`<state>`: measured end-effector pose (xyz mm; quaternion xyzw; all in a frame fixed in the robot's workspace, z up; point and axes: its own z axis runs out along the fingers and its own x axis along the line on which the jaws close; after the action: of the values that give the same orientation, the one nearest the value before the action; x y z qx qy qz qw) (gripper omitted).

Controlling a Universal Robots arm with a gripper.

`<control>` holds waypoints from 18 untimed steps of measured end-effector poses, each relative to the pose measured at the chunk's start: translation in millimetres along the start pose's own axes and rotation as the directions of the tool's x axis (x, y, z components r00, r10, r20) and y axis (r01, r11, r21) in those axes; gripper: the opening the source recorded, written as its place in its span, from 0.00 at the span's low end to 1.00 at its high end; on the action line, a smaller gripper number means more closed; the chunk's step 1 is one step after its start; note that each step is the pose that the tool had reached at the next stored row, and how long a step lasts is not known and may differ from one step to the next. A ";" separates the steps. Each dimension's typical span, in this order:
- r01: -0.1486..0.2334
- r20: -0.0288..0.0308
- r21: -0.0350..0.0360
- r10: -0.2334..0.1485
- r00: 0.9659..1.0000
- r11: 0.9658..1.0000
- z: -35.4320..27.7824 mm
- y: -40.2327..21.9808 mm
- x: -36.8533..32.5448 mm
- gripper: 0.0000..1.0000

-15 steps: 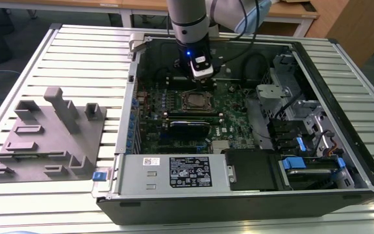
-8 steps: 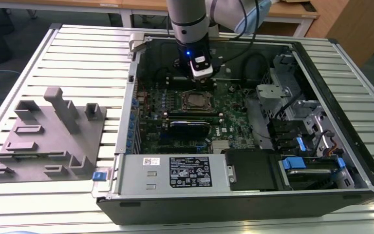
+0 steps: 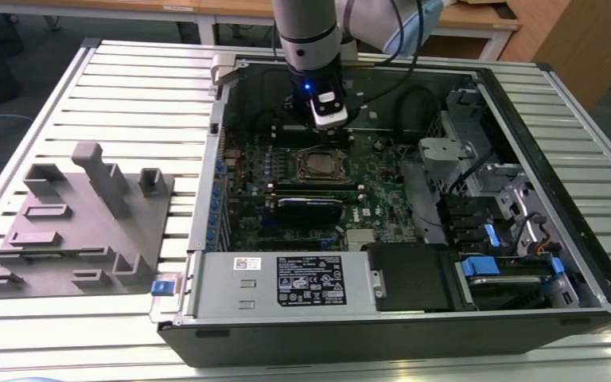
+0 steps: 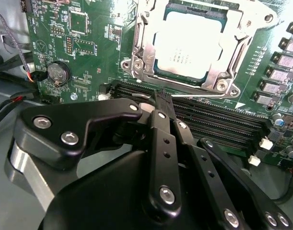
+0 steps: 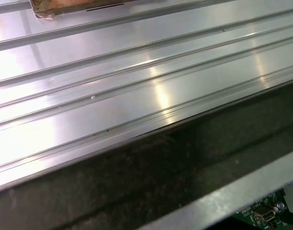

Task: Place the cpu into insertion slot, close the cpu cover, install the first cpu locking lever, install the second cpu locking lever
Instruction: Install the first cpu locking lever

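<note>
Near the upper middle of the exterior view, your gripper [image 3: 328, 119] hung inside the open computer case [image 3: 560, 263], just above the insertion slot [image 3: 320, 165] on the green motherboard [image 3: 385, 179]. At the top of the second wrist view, the cpu [image 4: 189, 45] already sat in the slot with the cpu cover [image 4: 141, 57] framing it. Your fingers [image 4: 163, 120] were pinched together, grasping nothing, over the black memory slots [image 4: 218, 124].

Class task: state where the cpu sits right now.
The cpu lies in the insertion slot on the green motherboard, framed by the cpu cover; in the second wrist view the gripper is beside it, over the memory slots.
</note>
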<state>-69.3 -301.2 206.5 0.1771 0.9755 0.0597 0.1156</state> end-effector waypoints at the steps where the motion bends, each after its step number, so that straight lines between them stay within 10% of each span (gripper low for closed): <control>1: 0.000 0.000 -0.001 0.000 1.000 1.000 0.0 0.0 0.0 0.11; 18: -0.002 0.000 -0.007 0.002 1.000 1.000 0.3 -0.6 1.4 0.11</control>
<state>-70.7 -301.2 205.8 0.1775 0.9752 0.0634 0.1163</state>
